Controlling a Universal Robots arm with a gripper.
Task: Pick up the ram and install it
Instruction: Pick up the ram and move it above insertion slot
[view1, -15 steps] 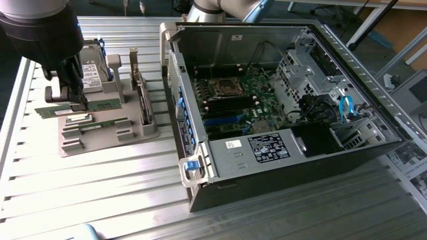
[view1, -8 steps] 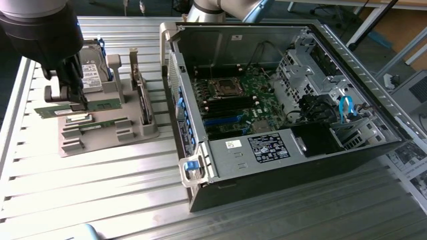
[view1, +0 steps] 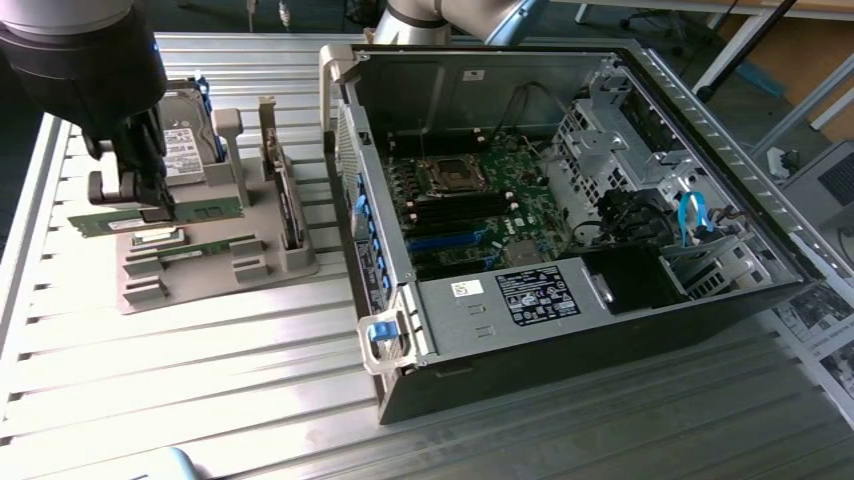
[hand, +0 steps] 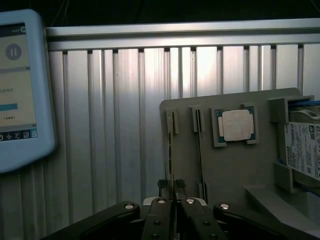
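Observation:
The ram (view1: 200, 212) is a thin green stick lying level at the grey holder (view1: 214, 275), at the exterior view's left. My gripper (view1: 150, 208) comes down from above and is shut on its middle. In the wrist view the ram (hand: 172, 145) shows edge-on, pinched between the black fingertips of my gripper (hand: 172, 189). Whether it has left its slot I cannot tell. A second green stick (view1: 200, 250) lies in the holder beside it, seen edge-on as a second stick (hand: 200, 145) in the wrist view.
The open computer case (view1: 534, 320) lies at the exterior view's right, its motherboard (view1: 487, 185) showing long black and blue slots (view1: 454, 225). The holder also carries a silver processor chip (hand: 236, 125) and a hard drive (hand: 305, 150). A tablet (hand: 20, 90) lies on the slatted metal table (view1: 200, 380).

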